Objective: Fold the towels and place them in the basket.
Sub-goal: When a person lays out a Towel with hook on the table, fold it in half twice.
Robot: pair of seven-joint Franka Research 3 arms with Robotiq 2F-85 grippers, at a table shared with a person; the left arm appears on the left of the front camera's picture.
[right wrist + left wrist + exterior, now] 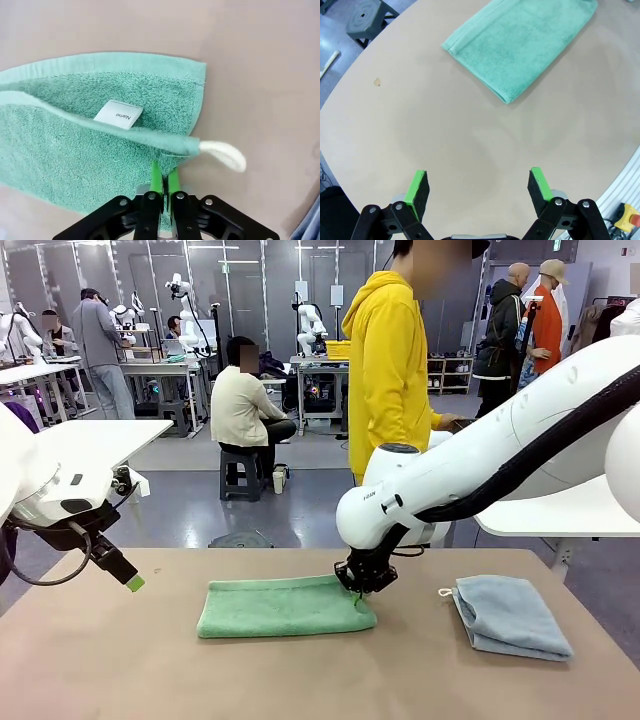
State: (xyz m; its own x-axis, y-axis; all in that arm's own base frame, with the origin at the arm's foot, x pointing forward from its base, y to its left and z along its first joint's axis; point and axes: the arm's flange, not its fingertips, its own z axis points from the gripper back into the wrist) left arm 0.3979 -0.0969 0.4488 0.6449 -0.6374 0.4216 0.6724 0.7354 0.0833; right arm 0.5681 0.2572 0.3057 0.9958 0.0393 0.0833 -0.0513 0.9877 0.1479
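Front view: a folded green towel lies flat at the lower centre of the frame on the tan table. The right hand, reaching in from the right side of the frame on its white arm, sits at the towel's right end with its green pads pressed together on the upper layer of the towel near the corner. A folded pale blue-grey towel lies at the lower right, well apart from the green towel, with a small white loop tag at its upper left corner. The left hand hangs at the left of the frame above the table, clear of both towels. A person in a yellow hooded top stands at the far side of the table, upper centre.

Left wrist view: the left hand has its fingers spread wide over bare table; the green towel lies at the upper right of the frame.

Right wrist view: the right hand pinches the edge of the green towel at lower centre, lifting the upper layer. A white label printed "Name" lies on the layer beneath, and a white loop tag projects from the corner at centre right.
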